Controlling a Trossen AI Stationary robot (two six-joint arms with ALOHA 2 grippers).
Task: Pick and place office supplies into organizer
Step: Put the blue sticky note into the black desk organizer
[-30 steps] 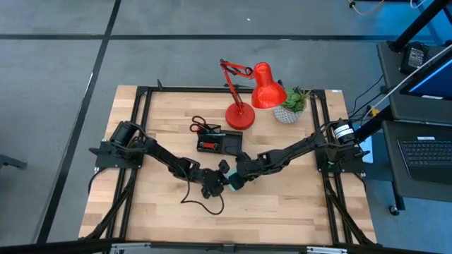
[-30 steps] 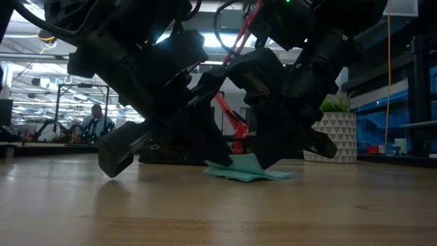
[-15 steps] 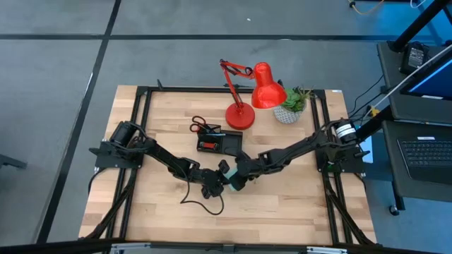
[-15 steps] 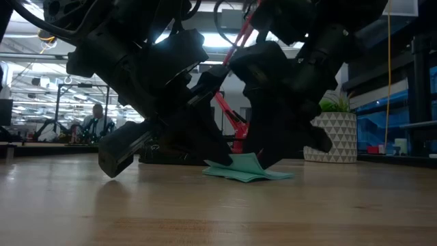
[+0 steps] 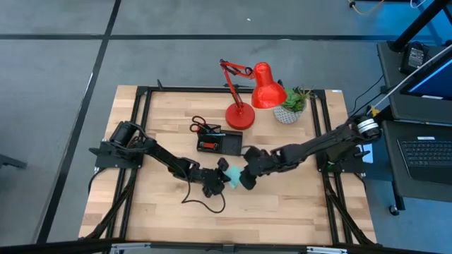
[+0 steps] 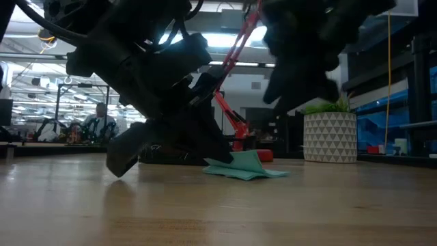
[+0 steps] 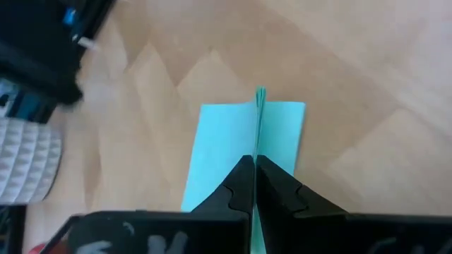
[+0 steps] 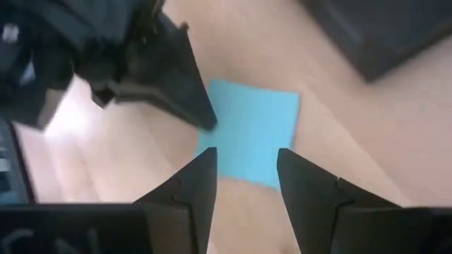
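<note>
This is a robotics lab or open-plan workspace. A pale wooden surface [image 5: 282,212] in a black metal frame stands on grey carpet tiles [image 5: 56,85], with two dark arms mounted at its sides. At the right edge of the high view a laptop [image 5: 429,152] sits on a separate dark stand. In the low view, the far left shows rows of ceiling lights [image 6: 41,55], more benches, and a seated person [image 6: 100,123].

We can make out a red item inside the organizer [image 5: 219,144]; the left gripper [image 6: 215,154] hides part of the sticky-note pad [image 6: 246,167].
</note>
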